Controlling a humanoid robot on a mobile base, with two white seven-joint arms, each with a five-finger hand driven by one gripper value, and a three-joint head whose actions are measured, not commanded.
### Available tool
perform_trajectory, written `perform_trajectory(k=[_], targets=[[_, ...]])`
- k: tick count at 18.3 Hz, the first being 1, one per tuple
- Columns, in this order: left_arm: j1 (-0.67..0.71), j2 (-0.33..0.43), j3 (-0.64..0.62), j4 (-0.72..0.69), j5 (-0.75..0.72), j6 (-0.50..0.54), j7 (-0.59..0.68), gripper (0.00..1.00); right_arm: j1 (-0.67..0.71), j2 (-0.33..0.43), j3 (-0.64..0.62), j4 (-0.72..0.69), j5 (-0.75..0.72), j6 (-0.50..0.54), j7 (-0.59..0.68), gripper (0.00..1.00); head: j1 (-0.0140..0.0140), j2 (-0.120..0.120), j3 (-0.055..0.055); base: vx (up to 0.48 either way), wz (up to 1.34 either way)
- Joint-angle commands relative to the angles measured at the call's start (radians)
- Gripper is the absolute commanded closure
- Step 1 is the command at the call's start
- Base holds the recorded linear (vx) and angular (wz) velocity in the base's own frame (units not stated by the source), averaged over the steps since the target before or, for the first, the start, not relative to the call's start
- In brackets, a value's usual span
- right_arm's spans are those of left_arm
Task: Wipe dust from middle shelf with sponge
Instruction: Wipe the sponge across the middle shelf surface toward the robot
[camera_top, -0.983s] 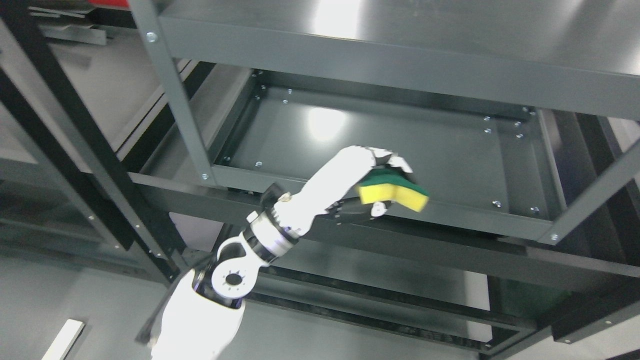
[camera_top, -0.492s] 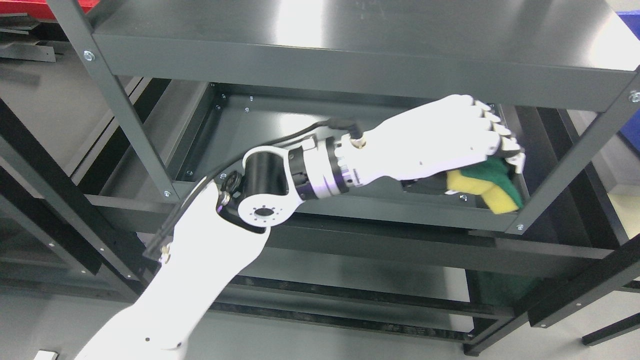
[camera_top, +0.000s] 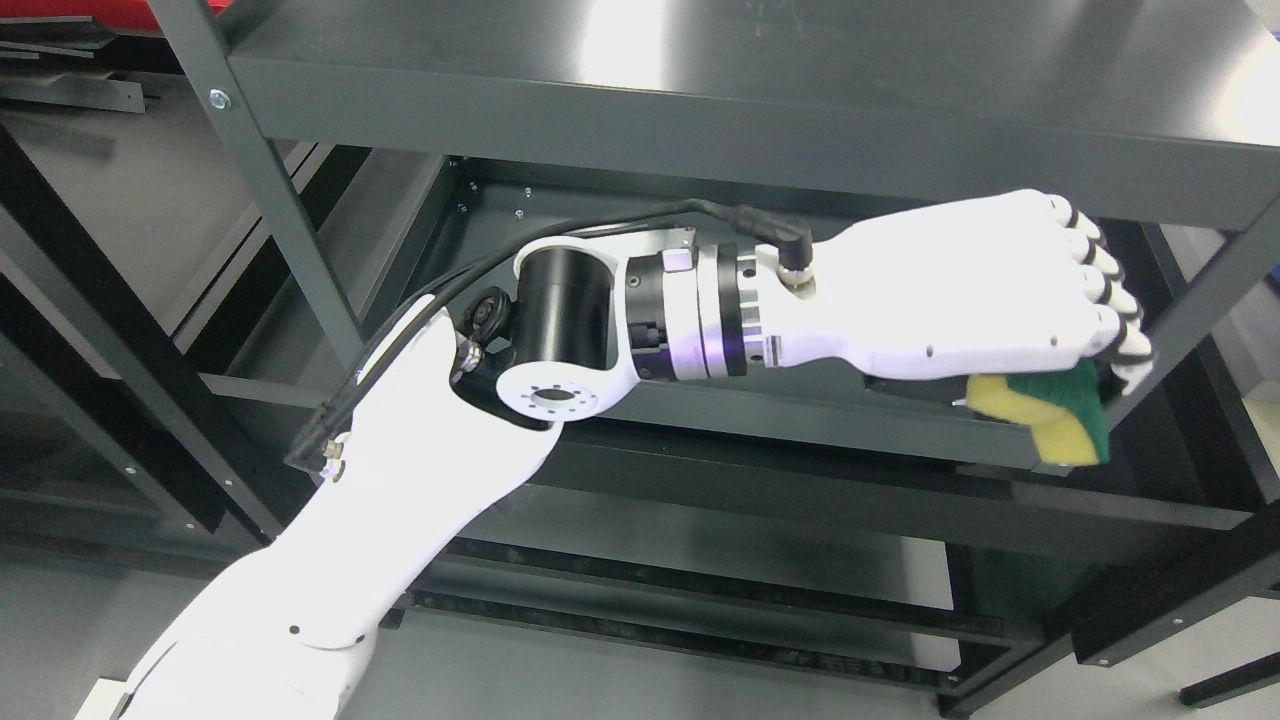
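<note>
White left hand (camera_top: 985, 285) stretched rightward, fingers curled around sponge (camera_top: 1050, 415)

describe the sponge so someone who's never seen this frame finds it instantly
Start at the dark grey metal shelving rack filling the view, then follow the white arm from lower left to the left hand at the rack's right side. Under its curled fingers sits the sponge: yellow foam with a green scouring layer, a brightly coloured thing against grey metal.

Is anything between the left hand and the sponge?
Nothing: in the head view the left hand grips the sponge directly, its fingers curled over the green side.
</note>
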Motion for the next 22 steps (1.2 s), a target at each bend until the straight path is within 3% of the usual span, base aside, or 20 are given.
perform_trajectory(k=[1, 4, 5, 10, 14, 17, 20, 22], targets=[[0.063, 0.018, 0.192, -0.043, -0.003, -0.145, -0.113, 1.0, 0.0, -0.017, 0.0, -0.017, 0.0, -0.001, 0.001, 0.0, 0.0, 0.0, 0.0, -0.005, 0.03], [0.101, 0.018, 0.425, -0.069, 0.004, -0.185, -0.167, 1.0, 0.0, -0.017, 0.0, -0.017, 0.0, -0.001, 0.001, 0.0, 0.0, 0.0, 0.0, 0.0, -0.03], [0.101, 0.055, 0.488, -0.071, 0.021, -0.185, -0.167, 1.0, 0.0, -0.017, 0.001, -0.017, 0.0, -0.001, 0.001, 0.0, 0.0, 0.0, 0.0, 0.002, -0.04], [0.201, 0.392, 0.662, -0.069, 0.26, -0.185, -0.166, 1.0, 0.0, -0.017, 0.001, -0.017, 0.0, -0.001, 0.001, 0.0, 0.0, 0.0, 0.0, 0.002, -0.11], [0.421, 0.648, 0.773, -0.069, 0.463, -0.185, -0.163, 1.0, 0.0, -0.017, 0.0, -0.017, 0.0, -0.001, 0.001, 0.0, 0.0, 0.0, 0.0, 0.014, -0.12], [0.518, 0.767, 0.966, -0.052, 0.552, -0.185, -0.163, 1.0, 0.0, -0.017, 0.0, -0.017, 0.0, -0.001, 0.001, 0.0, 0.0, 0.0, 0.0, 0.015, -0.18], [0.535, 0.83, 1.175, 0.009, 0.567, -0.185, -0.161, 1.0, 0.0, -0.017, 0.0, -0.017, 0.0, -0.001, 0.001, 0.0, 0.0, 0.0, 0.0, 0.022, -0.13], [0.546, 0.87, 1.237, 0.043, 0.618, -0.185, -0.163, 1.0, 0.0, -0.017, 0.0, -0.017, 0.0, -0.001, 0.001, 0.0, 0.0, 0.0, 0.0, 0.014, -0.04]])
